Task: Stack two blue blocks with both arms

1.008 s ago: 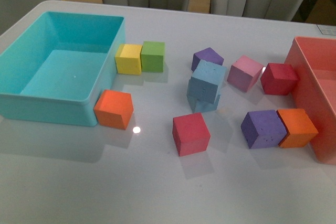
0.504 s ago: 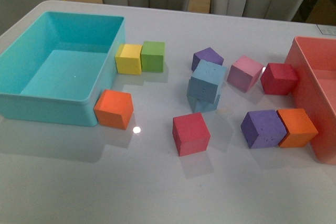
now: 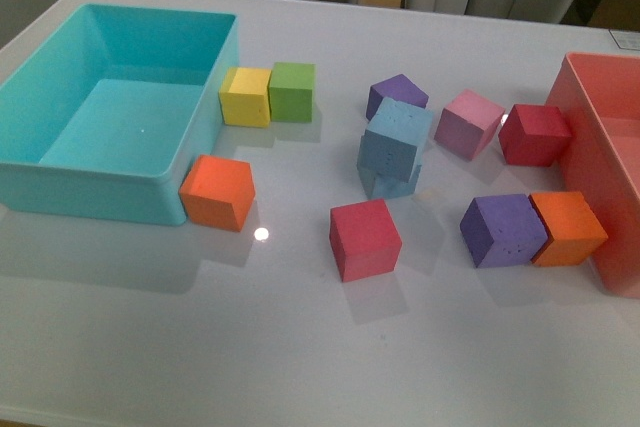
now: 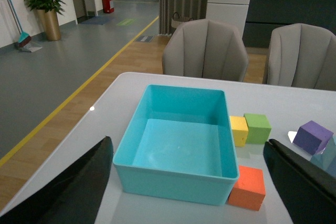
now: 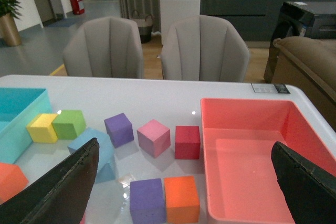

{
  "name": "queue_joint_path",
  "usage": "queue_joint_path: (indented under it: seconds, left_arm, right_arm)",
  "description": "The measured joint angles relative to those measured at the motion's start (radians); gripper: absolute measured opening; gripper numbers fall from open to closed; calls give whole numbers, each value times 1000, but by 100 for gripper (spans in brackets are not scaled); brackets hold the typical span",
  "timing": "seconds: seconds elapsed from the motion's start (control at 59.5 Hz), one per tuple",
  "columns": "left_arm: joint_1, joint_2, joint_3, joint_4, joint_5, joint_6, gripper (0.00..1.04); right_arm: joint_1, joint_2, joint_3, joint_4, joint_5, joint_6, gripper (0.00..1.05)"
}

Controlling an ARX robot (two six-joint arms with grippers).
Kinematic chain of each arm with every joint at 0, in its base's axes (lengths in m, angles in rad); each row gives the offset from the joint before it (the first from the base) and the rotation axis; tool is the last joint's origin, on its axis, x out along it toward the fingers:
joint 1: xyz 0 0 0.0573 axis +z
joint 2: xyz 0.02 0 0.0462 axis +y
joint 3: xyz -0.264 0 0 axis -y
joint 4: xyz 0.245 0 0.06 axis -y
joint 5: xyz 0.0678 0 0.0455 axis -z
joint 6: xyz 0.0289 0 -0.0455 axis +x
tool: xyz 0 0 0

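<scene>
stack: upper blue block sits crooked on lower blue block | left gripper, right gripper: fingers spread, empty | advice: keep arms clear, stack could tip

Neither arm shows in the front view. In the left wrist view the left gripper is raised high above the table, its two black fingers spread wide at about 8 and 4 o'clock, holding nothing. The right gripper is likewise lifted and wide apart, its fingers empty at both lower corners.
</scene>
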Motion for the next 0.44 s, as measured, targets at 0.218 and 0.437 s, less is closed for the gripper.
queue_joint_path:
  seconds: [0.218,0.437]
  left_arm:
    - [0,0,0,0,0,2,96]
    - [0,0,0,0,0,2,96]
  right_arm:
    - [0,0,0,0,0,0,96]
    - [0,0,0,0,0,0,96]
